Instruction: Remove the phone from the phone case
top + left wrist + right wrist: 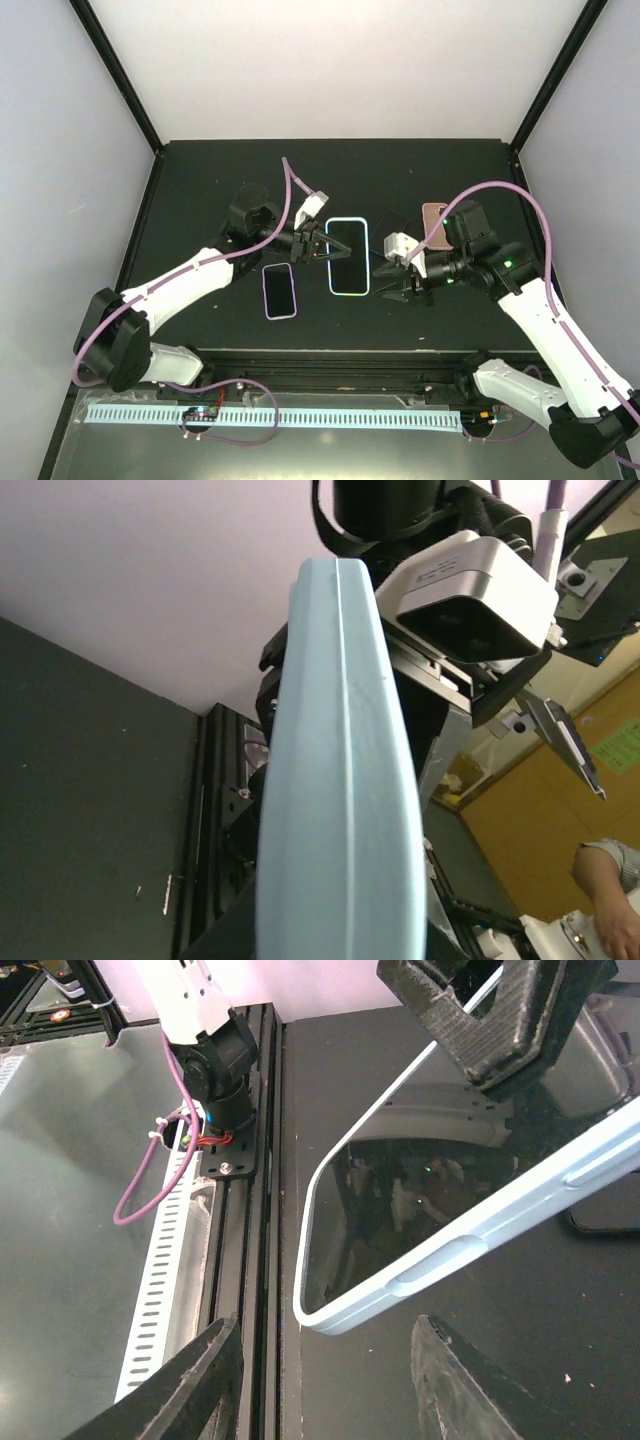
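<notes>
The phone [347, 258], dark screen up, sits in a light-blue case [331, 262] at mid-table. My left gripper [318, 246] is shut on the middle of the case's left long side and holds it tilted. The case's rim [340, 780] fills the left wrist view. In the right wrist view the left fingers [490, 1020] clamp the far side of the case [520, 1220] around the glossy screen [420, 1200]. My right gripper [402, 285] is open and empty just right of the case, and its jaws [325, 1355] stand wide on either side of the near corner without touching it.
A second phone in a purple-edged case [280, 290] lies flat left of the blue case. A pink phone or case [434, 222] lies at the back right behind the right arm. The black rail [245, 1210] runs along the table's near edge.
</notes>
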Action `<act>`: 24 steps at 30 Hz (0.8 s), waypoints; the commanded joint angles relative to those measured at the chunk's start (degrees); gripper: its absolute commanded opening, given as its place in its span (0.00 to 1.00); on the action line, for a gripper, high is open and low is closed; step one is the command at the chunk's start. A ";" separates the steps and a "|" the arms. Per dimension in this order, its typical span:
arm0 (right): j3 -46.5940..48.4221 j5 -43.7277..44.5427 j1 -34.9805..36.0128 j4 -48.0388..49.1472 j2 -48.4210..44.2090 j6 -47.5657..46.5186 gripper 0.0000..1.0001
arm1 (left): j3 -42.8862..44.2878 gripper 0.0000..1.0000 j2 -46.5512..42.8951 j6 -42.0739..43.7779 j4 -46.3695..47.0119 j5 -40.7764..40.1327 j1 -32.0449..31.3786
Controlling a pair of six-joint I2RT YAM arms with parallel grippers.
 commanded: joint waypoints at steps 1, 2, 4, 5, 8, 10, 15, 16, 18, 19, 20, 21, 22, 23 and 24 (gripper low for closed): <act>-0.06 -1.37 0.38 0.23 1.10 -0.77 0.47 | 1.06 0.02 -1.93 -0.43 5.69 2.78 0.27; 0.03 -1.35 0.40 0.11 1.45 -0.83 0.47 | 0.97 0.02 -1.91 -0.27 5.54 2.70 0.33; 0.16 -1.31 0.61 0.06 2.01 -0.94 0.45 | 0.78 0.02 -1.75 -0.05 5.20 2.61 0.36; 0.06 -1.17 0.80 0.20 2.20 -0.82 0.44 | 0.77 0.02 -1.67 -0.04 5.21 2.60 0.36; -0.34 -0.47 1.33 1.59 2.43 0.50 0.40 | 0.90 0.02 -1.55 -0.13 5.29 2.55 0.39; -0.69 0.69 1.73 2.68 2.68 1.62 0.39 | 0.88 0.02 -1.44 -0.21 5.25 2.57 0.35; -0.28 1.21 2.44 1.67 4.44 1.40 0.37 | 0.71 0.02 -1.03 -0.49 5.19 2.47 0.36; -0.31 0.95 2.64 1.53 4.64 1.31 0.37 | 0.73 0.02 -0.94 -0.60 5.36 2.51 0.37; -0.38 0.63 2.93 1.53 4.71 1.25 0.36 | 0.68 0.02 -1.07 -0.65 5.58 2.60 0.32; -0.47 0.61 3.15 1.63 4.64 1.25 0.35 | 0.61 0.02 -1.18 -0.67 5.57 2.60 0.34; -0.49 0.77 3.33 1.72 4.64 1.25 0.34 | 0.64 0.02 -1.20 -0.61 5.55 2.59 0.37; -0.53 0.90 3.49 1.87 4.61 1.44 0.34 | 0.60 0.02 -1.19 -0.66 5.56 2.60 0.37; -0.57 1.17 3.60 2.15 4.63 1.74 0.33 | 0.52 0.02 -1.16 -0.73 5.58 2.58 0.35; -0.64 1.30 3.65 2.47 4.61 1.77 0.32 | 0.50 0.01 -1.13 -0.67 5.65 2.60 0.34; -0.66 1.33 3.72 2.53 4.63 1.74 0.31 | 0.51 0.02 -1.01 -0.72 5.68 2.60 0.37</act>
